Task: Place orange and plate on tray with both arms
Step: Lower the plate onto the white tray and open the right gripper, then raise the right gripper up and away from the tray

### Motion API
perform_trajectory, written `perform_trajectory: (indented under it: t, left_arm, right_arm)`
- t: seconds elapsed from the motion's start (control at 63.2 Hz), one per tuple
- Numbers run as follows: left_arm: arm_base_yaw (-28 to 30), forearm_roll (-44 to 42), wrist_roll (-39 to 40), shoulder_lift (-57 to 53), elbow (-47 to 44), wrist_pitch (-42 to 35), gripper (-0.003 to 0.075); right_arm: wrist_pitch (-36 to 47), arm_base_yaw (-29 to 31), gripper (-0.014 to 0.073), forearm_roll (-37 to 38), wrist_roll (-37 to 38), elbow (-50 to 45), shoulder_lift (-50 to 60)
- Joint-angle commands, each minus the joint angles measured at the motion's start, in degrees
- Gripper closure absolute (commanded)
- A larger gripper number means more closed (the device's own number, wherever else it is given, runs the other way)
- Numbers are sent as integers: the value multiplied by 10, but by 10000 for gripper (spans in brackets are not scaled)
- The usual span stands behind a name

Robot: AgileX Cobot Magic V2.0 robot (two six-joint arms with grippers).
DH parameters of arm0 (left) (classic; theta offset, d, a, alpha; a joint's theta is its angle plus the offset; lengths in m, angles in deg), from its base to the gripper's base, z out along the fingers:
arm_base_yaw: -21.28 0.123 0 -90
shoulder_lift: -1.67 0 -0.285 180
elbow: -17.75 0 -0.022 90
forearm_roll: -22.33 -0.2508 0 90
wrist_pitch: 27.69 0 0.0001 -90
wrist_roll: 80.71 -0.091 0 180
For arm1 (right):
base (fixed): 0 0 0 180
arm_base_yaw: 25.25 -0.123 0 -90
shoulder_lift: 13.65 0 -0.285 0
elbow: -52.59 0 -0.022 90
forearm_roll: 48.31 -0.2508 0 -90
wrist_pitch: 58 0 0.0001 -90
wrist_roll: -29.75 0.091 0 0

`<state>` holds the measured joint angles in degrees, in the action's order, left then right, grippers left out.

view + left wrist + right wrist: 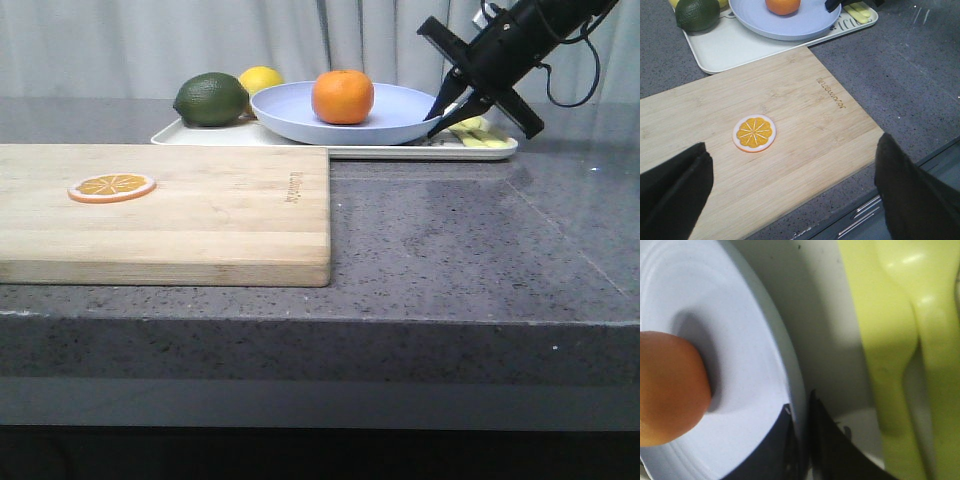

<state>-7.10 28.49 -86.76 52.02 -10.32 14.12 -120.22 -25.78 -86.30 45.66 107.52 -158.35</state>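
The right gripper (441,112) is pinching the plate (400,125) rim at its three o'clock edge, fingers closed on it; the orange (343,96) is sitting centred on the plate, which is resting on the tray (350,150); the left gripper (790,200) is hovering over the cutting board (805,125), fingers spread wide, the orange slice (754,133) lying at twelve o'clock from it.
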Motion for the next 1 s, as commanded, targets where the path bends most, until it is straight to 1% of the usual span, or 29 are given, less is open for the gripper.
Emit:
perform_trajectory:
  t: [0.0, 0.49, 0.554, 0.585, 0.664, 0.68, 0.759, 0.807, 0.886, 0.933, 0.981]
  left_arm:
    - [1, 9, 6, -3, 14, -39, 81]
    - [1, 9, 6, -3, 14, -37, 82]
    - [1, 9, 6, -3, 14, -37, 82]
    - [1, 9, 6, -3, 14, -36, 81]
    - [1, 9, 6, -3, 14, -32, 81]
    - [1, 9, 6, -3, 14, -32, 81]
    - [1, 9, 6, -3, 14, -28, 81]
    - [1, 9, 6, -3, 14, -25, 81]
    - [1, 9, 6, -3, 14, -23, 82]
    - [1, 9, 6, -3, 14, -23, 81]
    - [1, 9, 6, -3, 14, -23, 82]
  right_arm:
    - [19, 2, 711, -28, -2, 22, 45]
    - [10, 2, 706, -28, -3, 24, 45]
    - [8, 2, 690, -28, -3, 24, 45]
    - [7, 2, 671, -28, -3, 24, 45]
    - [7, 2, 592, -28, -3, 24, 45]
    - [7, 2, 554, -28, -3, 24, 45]
    - [7, 2, 448, -28, -3, 25, 45]
    - [7, 2, 358, -28, -3, 25, 46]
    - [7, 2, 246, -28, -3, 25, 46]
    - [6, 2, 216, -28, -3, 25, 47]
    - [5, 2, 215, -28, -3, 25, 48]
